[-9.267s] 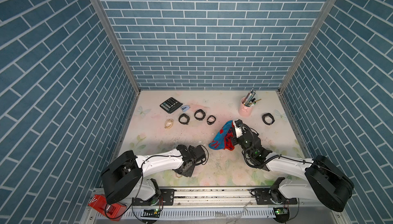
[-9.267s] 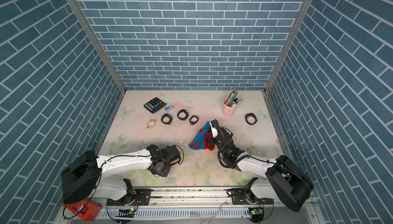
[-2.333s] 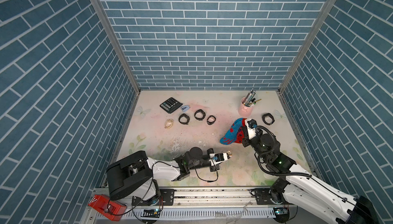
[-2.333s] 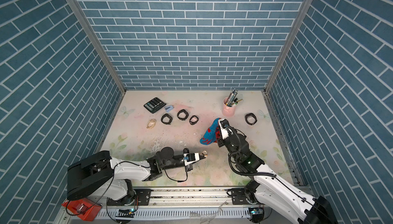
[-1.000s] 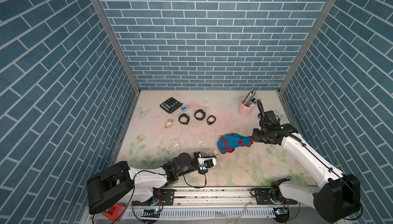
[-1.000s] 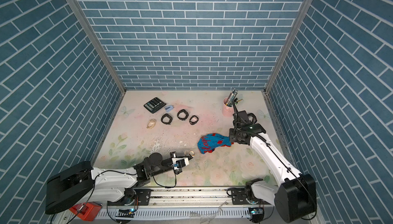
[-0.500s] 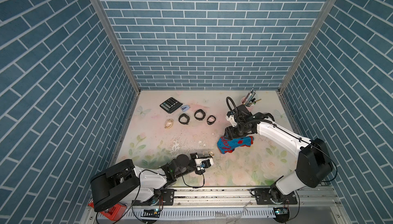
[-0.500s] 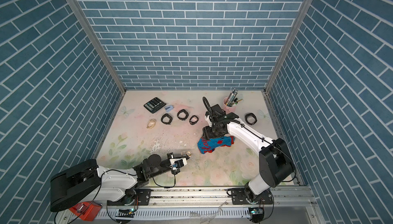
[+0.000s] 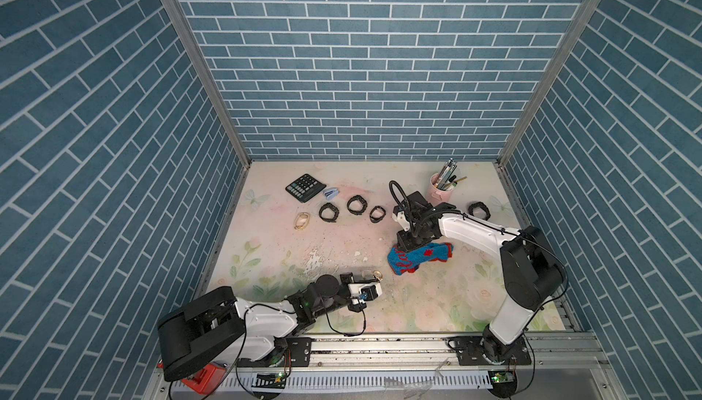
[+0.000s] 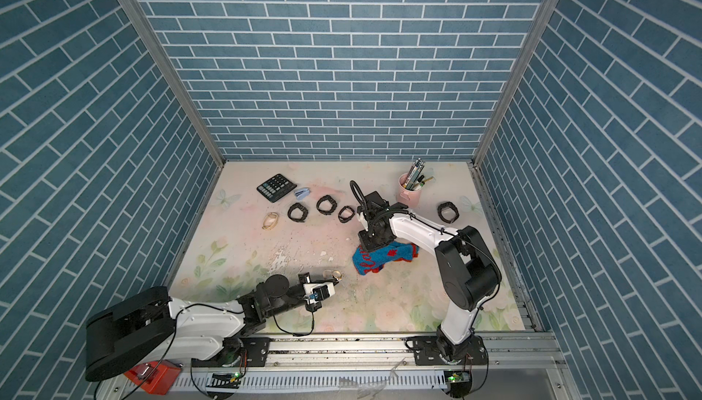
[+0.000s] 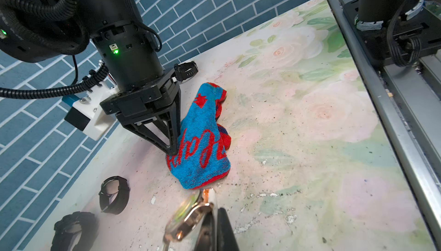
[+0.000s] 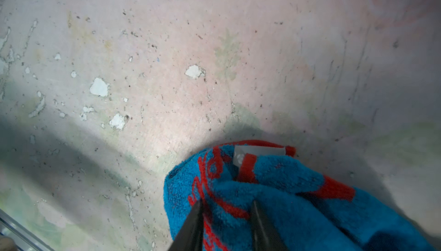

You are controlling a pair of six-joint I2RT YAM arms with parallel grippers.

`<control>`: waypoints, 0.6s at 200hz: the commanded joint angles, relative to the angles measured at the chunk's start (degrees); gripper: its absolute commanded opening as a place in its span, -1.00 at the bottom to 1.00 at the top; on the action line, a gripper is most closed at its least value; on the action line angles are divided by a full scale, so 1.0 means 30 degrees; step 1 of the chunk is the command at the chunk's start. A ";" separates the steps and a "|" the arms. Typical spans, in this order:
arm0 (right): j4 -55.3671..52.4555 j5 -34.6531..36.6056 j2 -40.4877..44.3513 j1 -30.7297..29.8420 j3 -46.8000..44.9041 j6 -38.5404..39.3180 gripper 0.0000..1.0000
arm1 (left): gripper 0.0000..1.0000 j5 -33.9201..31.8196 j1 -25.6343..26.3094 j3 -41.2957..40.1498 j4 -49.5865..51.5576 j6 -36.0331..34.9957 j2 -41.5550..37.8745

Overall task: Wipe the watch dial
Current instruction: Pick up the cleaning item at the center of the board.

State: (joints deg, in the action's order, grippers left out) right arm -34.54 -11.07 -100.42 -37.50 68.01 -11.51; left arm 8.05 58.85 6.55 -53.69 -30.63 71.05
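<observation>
Near the front edge, left of centre, the watch [image 9: 377,274] is clamped in my left gripper [image 9: 370,282], jaws closed on it, clear of the table. Just right and farther back lies the towel [image 9: 421,257]. My right gripper [image 9: 406,248] stands point-down in its left end, jaws narrowed on a fold of pile. I want a firm bunch of cloth before lifting, then a light rub across the glass, holding the watch steady
</observation>
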 commanded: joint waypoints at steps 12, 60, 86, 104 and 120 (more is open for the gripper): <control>0.0328 -0.0382 0.0263 -0.0070 -0.0255 0.0391 -0.73 | -1.00 0.0327 -0.0105 0.0494 -0.0412 0.0090 0.0392; 0.1953 -0.1544 0.4118 -0.0012 -0.1943 0.0592 -1.00 | -1.00 0.0758 -0.0105 0.1297 -0.1062 0.0847 0.1080; 0.3347 -0.2053 0.7071 -0.0019 -0.3463 0.1450 -1.00 | -1.00 0.1034 -0.0112 0.1473 -0.1977 0.0756 0.1905; 0.4266 -0.2175 0.8364 -0.0040 -0.4551 0.1766 -1.00 | -1.00 0.1291 -0.0105 0.1335 -0.3267 0.0354 0.2712; 0.5223 -0.2718 0.8629 -0.0095 -0.5523 0.1812 -1.00 | -1.00 0.2277 -0.0135 0.1092 -0.5158 -0.0456 0.4280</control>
State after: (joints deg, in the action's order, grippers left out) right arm -24.60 -15.92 -75.83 -37.50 55.20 -8.86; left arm 10.83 58.78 10.22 -60.45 -29.45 79.18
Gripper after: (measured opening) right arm 0.049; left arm 0.064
